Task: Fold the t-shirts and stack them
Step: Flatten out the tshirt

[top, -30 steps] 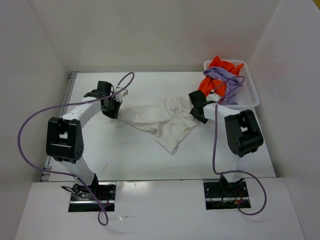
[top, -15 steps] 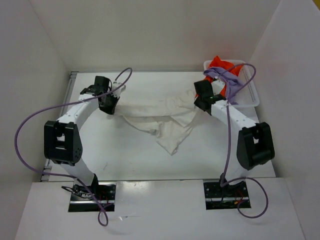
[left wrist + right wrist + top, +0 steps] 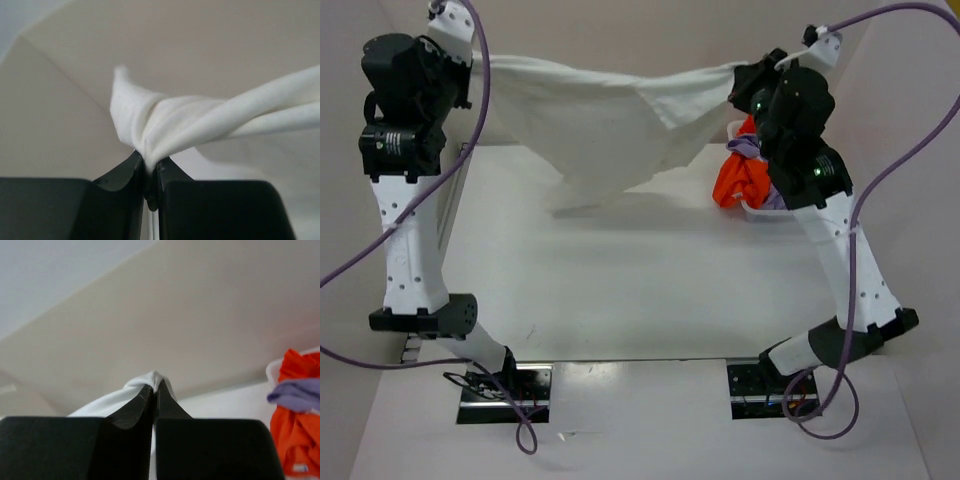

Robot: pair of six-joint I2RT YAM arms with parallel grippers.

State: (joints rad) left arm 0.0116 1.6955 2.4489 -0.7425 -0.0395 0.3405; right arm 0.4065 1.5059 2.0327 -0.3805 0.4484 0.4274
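White t-shirt [image 3: 610, 120], one item. Position: hung in the air between the two raised arms, well above the table [image 3: 640, 290]. Its top edge is drawn almost taut from side to side and its middle sags to a loose point.

Change noted: a second ago this shirt lay crumpled on the table with both tools low at its ends. Both arms have since risen high and the cloth has come up with them. Judgement: this is the lift-and-spread step. The shirt is now open enough to be laid out flat, but no fold is made and nothing is stacked.

Left tool [image 3: 470, 58]: clenched on a bunched corner of the white t-shirt.
Right tool [image 3: 740, 85]: clenched on the opposite corner.

Orange t-shirt [image 3: 740, 180] and lavender t-shirt [image 3: 745, 147], two items. Position: heaped in the basket [image 3: 760, 212] at the far right of the table, the orange one spilling over the near rim. Neither is held.

Views compared:
- The top view alone gives the whole span, the sag and the basket's place, but not the jaws.
- The left wrist view shows the pinch itself, with cloth gathered into a twisted wad between the fingers and running off to the right.
- The right wrist view shows only a small white tuft above shut jaws. Judgement: this is the thinner hold and more likely to slip.
- The right wrist view also catches the orange and lavender cloth at its right edge.
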